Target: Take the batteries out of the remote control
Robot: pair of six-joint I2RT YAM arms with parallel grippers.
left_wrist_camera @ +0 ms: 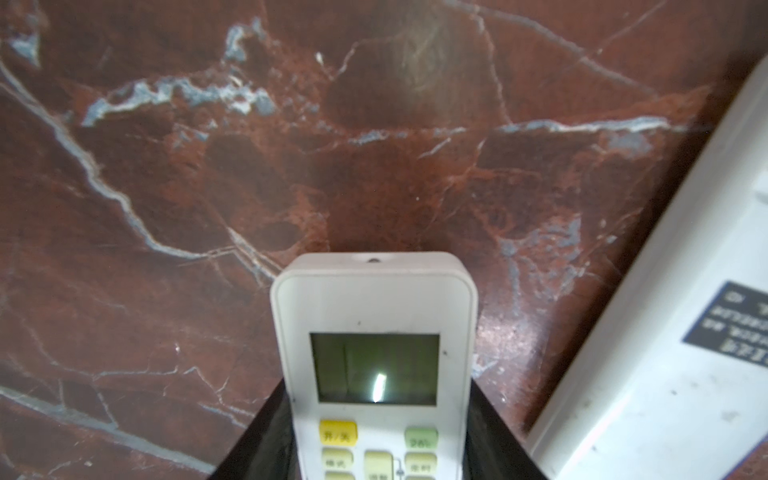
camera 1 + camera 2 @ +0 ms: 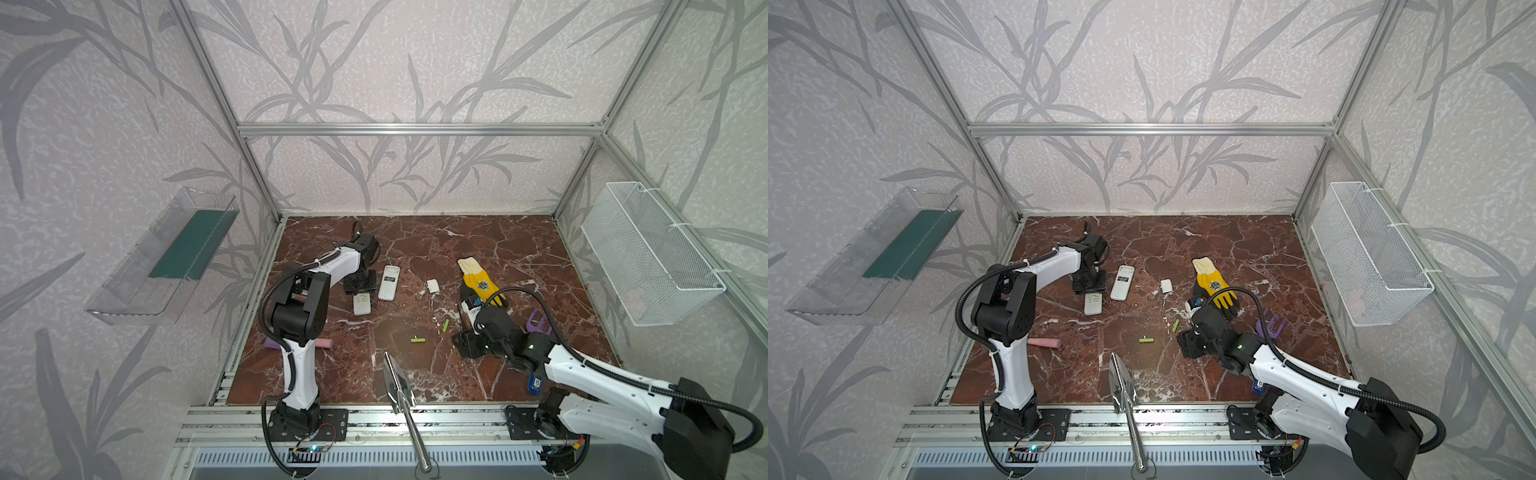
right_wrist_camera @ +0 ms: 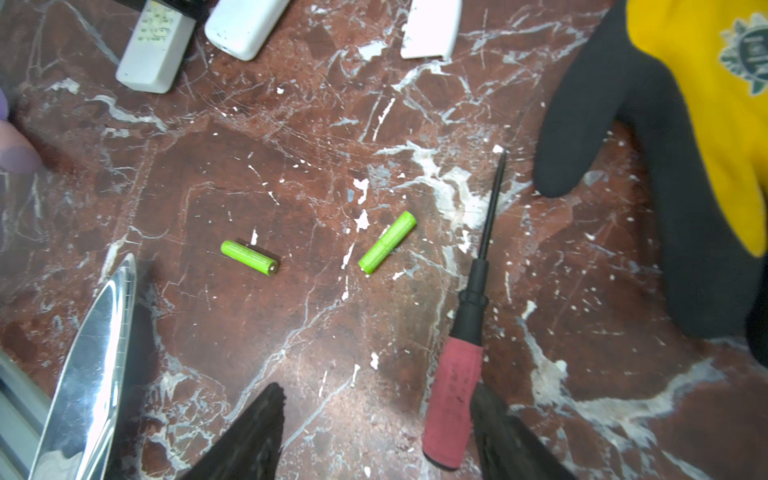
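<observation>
The left gripper (image 1: 378, 395) has its jaws partway in, pressed against the long sides of the small remote (image 1: 374, 316). This remote lies screen and buttons up on the marble table (image 2: 478, 249) at the far left, just beside the larger remote (image 2: 388, 282). The left lime battery (image 3: 249, 257) and the right lime battery (image 3: 387, 242) lie loose mid-table, apart from each other. No yellow battery shows anywhere, so any left are probably inside this small remote. Its battery door is presumably underneath, so the grip should be firm and square. The lift should clear the neighbouring remote before the small one is turned over. The right gripper (image 3: 376, 399) hangs wide open and empty near the right, ready to work the cover. Only the left wrist view shows the jaws meeting the remote's sides; in both top views the gripper body hides that contact. Only the right wrist view shows the screwdriver's pink handle, just beside one finger; the arm covers it from above. Both top views and the right wrist view show the loose white cover (image 2: 432, 286) right of the larger remote.
</observation>
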